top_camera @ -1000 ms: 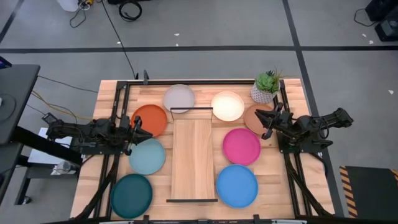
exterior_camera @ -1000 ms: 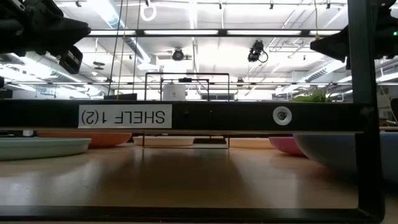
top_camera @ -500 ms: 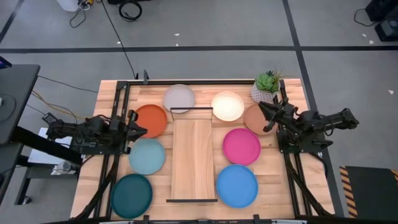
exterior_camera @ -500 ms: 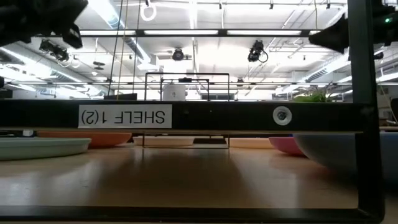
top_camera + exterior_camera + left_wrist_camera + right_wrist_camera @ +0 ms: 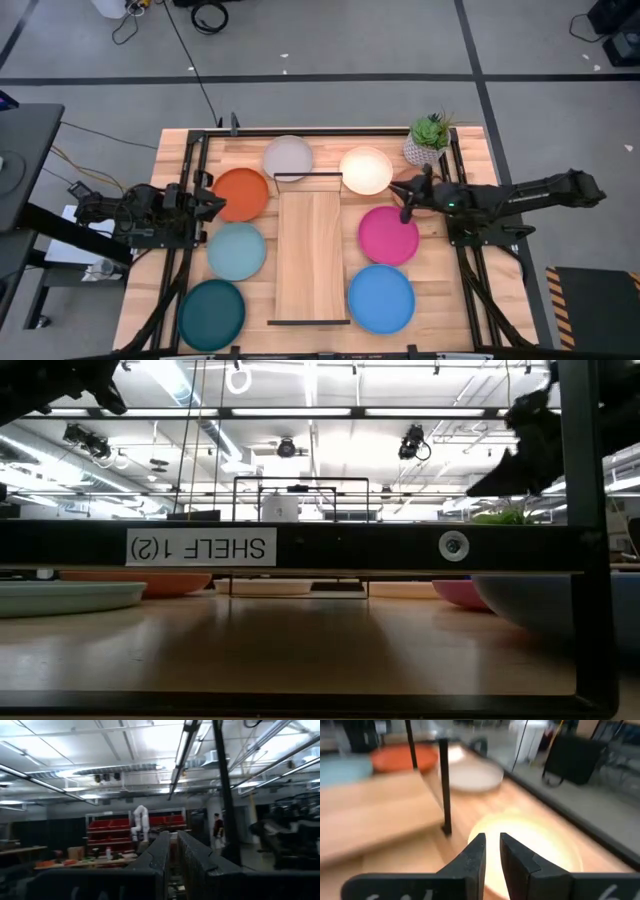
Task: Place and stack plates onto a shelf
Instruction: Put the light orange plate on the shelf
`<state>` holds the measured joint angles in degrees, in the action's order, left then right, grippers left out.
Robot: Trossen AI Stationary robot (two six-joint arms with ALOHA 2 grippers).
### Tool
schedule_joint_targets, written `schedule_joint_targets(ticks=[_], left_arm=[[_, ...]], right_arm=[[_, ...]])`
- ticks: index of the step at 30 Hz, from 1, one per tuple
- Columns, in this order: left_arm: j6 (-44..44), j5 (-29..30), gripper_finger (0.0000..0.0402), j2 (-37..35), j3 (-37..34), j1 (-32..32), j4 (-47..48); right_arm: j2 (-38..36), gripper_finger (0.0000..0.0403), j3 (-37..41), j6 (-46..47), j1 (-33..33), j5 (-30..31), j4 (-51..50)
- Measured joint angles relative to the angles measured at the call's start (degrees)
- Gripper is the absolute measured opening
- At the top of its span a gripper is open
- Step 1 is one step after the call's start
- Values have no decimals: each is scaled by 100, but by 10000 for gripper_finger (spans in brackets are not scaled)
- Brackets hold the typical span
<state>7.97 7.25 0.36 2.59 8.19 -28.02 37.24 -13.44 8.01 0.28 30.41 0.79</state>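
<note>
Eight plates lie flat on the tabletop around the shelf (image 5: 312,255): grey (image 5: 288,158), cream-white (image 5: 366,170), orange (image 5: 240,193), light teal (image 5: 237,251), dark teal (image 5: 212,313), magenta (image 5: 388,236), blue and terracotta. The terracotta plate is mostly hidden under my right arm. My right gripper (image 5: 403,195) is slightly open and hovers just right of the cream-white plate (image 5: 530,845), tipped down toward it. My left gripper (image 5: 212,203) is shut, raised beside the orange plate's left edge, and points slantwise up across the table.
A potted green plant (image 5: 428,140) stands at the far right corner, close behind my right arm. The shelf's black wire frame end (image 5: 445,785) rises between the grey and cream-white plates. Black rails run along the table's left and right sides.
My right gripper has reached from over the terracotta plate toward the table's left, closer to the cream-white plate, and has tipped downward. My left gripper has risen and drawn back a little toward the table's left edge. No plate has moved.
</note>
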Motion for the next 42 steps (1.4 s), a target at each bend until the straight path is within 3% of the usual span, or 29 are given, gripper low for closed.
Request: schedule_joint_targets(ticks=[6,17,28,31,35,42], left_arm=[[84,422,41,0,0,0,10],[69,625,41,0,0,0,423],[-58,627,41,0,0,0,1037],[-134,626,41,0,0,-2,1120],[-132,625,41,0,0,-1,1167],[-134,627,41,0,0,0,1167]], right_arm=[[1298,61,-454,144,-560,-813,-226],[3168,75,-1618,-422,-1094,-1474,-995],[4435,178,-2189,-1538,-1341,-1691,-1136],[4595,191,-2194,-1578,-1429,-1817,-1126],[4743,181,-2194,-1618,-1528,-1857,-1125],[4928,124,-2196,-1722,-1661,-1976,-1124]])
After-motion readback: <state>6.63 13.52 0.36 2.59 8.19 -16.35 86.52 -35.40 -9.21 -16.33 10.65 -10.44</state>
